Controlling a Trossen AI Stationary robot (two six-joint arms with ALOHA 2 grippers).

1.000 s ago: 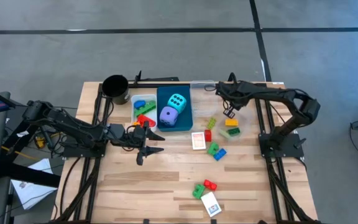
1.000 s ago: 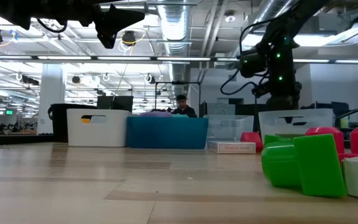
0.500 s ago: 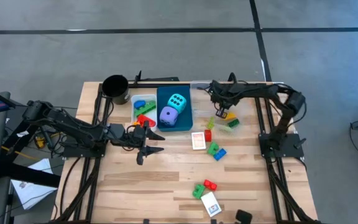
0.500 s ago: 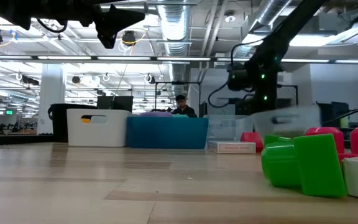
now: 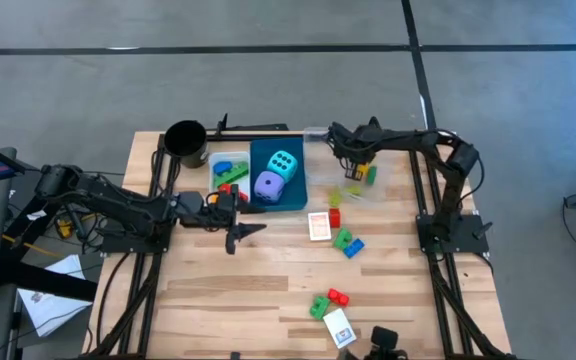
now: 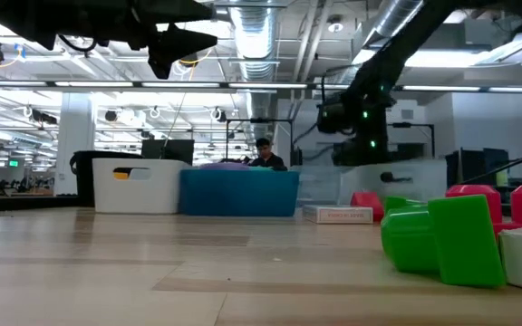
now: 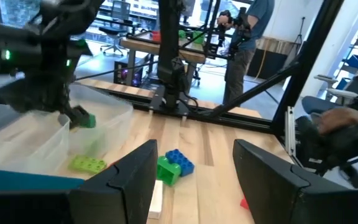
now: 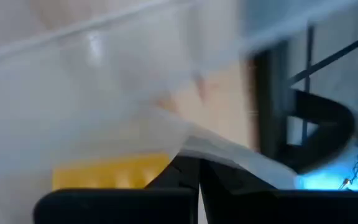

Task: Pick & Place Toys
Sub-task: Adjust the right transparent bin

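The clear bin [image 5: 353, 180] sits at the far side of the bench [image 5: 218, 290], right of the blue bin [image 5: 301, 178], and it looks tipped, its rim clamped between the right gripper [image 5: 346, 150] jaws, which are pressed together on the thin wall. Inside it, a yellow brick [image 8: 107, 172] lies just beside those jaws in the right wrist view; from above a green brick [image 5: 367, 174] shows by the rim with it and a lime brick [image 7: 87, 164] lies lower in the bin. Outside, on the bench, a red brick [image 5: 334, 217] and a card [image 5: 318, 227] lie close to the bin's near edge, with a green and blue brick pair [image 5: 347, 243] just past them. Nearer the front edge, a green and red cluster [image 5: 327, 301] rests beside a second card [image 5: 338, 326]. In the blue bin sit the cyan die [image 5: 285, 164] and purple die [image 5: 268, 186], touching. The white bin [image 5: 216, 160] holds a few bricks, black cup [image 5: 185, 139] behind it. The left gripper [image 5: 246, 231] hovers above bare bench near the white bin, jaws apart, holding nothing
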